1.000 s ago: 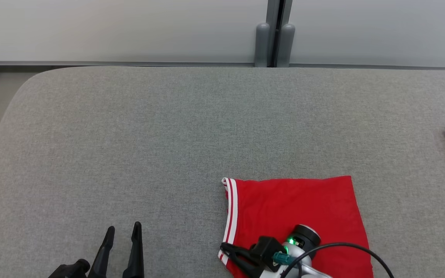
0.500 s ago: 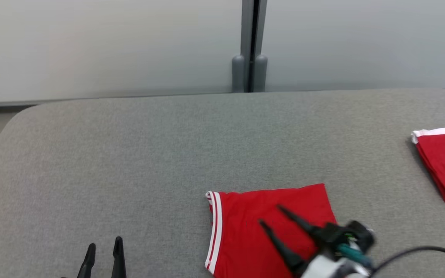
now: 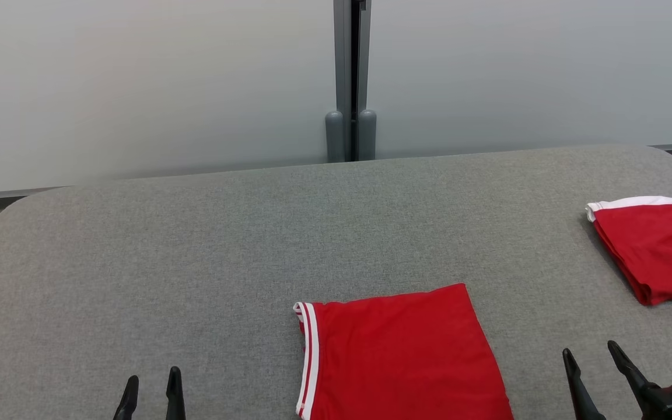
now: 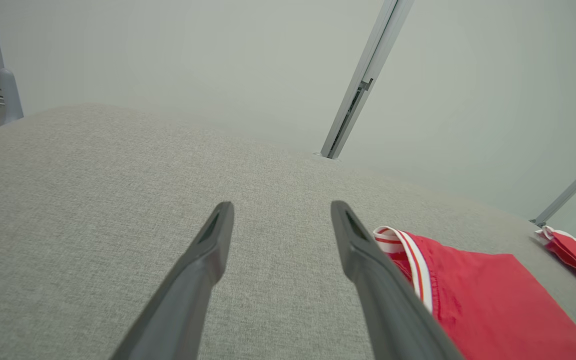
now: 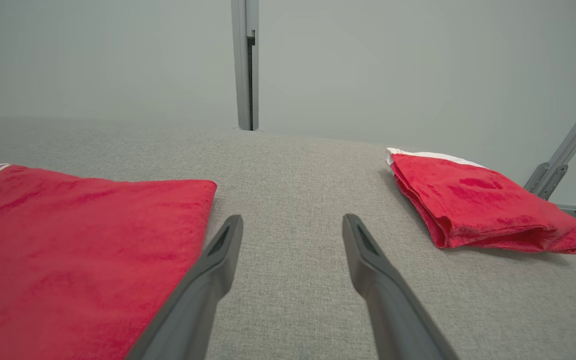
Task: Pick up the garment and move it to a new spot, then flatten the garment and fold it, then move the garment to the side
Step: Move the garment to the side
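i take the folded red garment (image 3: pixel 400 356) as my marker. it lies flat on the grey padded table (image 3: pixel 196 262), at the near edge, with its white-striped hem turned left.

well to the left of it, my left gripper (image 3: pixel 153 376) hangs over bare padding, its fingers spread apart with nothing between them. the left wrist view adds what the head view leaves out: the hem's doubled layers showing at the garment's far left corner, and a grey stand leg (image 4: pixel 10 95) on the floor beyond the table's corner.

straight behind the garment, a grey post (image 3: pixel 350 76) splits the pale wall.

just to the right of the garment my right gripper (image 3: pixel 589 348) is over bare padding too, fingers wide apart and empty, clear of the cloth.

further right of the garment and farther back lies a second red garment (image 3: pixel 654 245), folded thicker, with a white band along its far edge. the right wrist view shows its stacked layers along the near side, and a metal bracket (image 5: pixel 548 180) past it.
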You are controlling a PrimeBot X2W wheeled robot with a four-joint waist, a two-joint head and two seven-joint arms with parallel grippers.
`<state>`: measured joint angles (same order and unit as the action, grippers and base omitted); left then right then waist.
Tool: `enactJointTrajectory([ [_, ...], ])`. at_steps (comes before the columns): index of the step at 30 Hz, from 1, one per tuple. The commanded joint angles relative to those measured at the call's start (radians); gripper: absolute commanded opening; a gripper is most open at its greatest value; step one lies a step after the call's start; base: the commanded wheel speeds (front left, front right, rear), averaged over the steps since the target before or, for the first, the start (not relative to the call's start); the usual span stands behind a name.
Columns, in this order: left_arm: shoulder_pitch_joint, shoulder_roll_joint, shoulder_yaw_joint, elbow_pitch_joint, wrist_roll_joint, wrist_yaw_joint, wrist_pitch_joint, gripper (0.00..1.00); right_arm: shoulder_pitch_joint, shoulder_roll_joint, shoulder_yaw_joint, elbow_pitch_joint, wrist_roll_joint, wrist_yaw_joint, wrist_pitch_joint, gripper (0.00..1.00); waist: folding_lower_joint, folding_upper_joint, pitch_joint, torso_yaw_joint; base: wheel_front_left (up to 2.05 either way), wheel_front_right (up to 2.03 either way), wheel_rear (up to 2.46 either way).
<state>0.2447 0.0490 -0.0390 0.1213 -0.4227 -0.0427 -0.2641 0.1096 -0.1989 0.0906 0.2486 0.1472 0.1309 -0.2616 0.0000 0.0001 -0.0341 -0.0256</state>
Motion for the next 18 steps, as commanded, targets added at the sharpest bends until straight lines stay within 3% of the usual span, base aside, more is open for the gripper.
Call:
enactJointTrajectory([
  [1,0.010,0.003,0.003,-0.003,-0.002,0.001,0.000,1.00,0.000,0.003,-0.003,0.005,0.011,0.000,-0.004,1.00,0.0000,-0.0001,0.001,0.000,0.00,0.00,0.00],
  [7,-0.007,0.004,-0.009,-0.005,0.000,0.002,0.000,1.00,-0.073,0.000,0.077,0.046,0.152,0.000,0.040,1.00,0.0000,-0.0001,0.022,0.003,0.00,0.00,0.00],
  [13,-0.044,0.004,-0.030,0.000,0.014,-0.009,0.000,1.00,-0.197,-0.039,0.193,0.080,0.346,0.000,0.285,1.00,0.0000,-0.0001,0.067,0.035,0.00,0.00,0.00],
  [18,-0.067,0.004,-0.037,0.011,0.021,-0.009,0.000,1.00,-0.275,-0.047,0.250,0.142,0.419,0.000,0.418,1.00,0.0000,-0.0001,0.101,0.069,0.00,0.00,0.00],
])
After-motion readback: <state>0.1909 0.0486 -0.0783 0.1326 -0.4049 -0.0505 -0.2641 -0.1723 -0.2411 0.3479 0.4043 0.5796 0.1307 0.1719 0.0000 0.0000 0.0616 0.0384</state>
